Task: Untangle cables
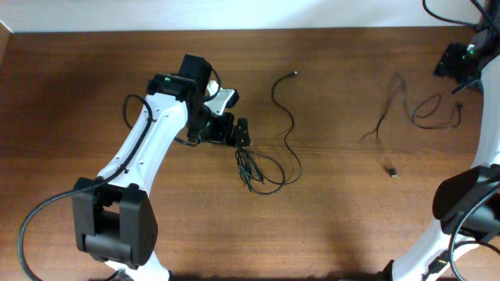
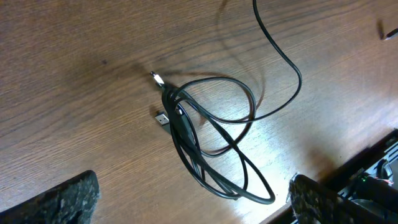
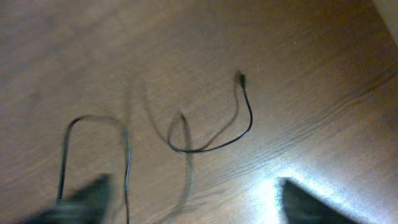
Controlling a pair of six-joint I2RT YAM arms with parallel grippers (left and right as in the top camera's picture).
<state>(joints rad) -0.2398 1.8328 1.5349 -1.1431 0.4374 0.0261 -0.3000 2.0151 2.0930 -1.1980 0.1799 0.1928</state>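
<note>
The left gripper [image 1: 241, 133] leans over the coiled cables [image 2: 211, 143], fingers spread wide, holding nothing. The right gripper [image 3: 199, 202], blurred, also gapes, seemingly empty

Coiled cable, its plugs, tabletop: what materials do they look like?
Cable: black rubber or plastic jacket, slight sheen, lies in soft loops. Plugs: silvery tips, probably metal. Tabletop: brown, slightly glossy, visible wood grain; solid wood or laminate, cannot tell.
</note>
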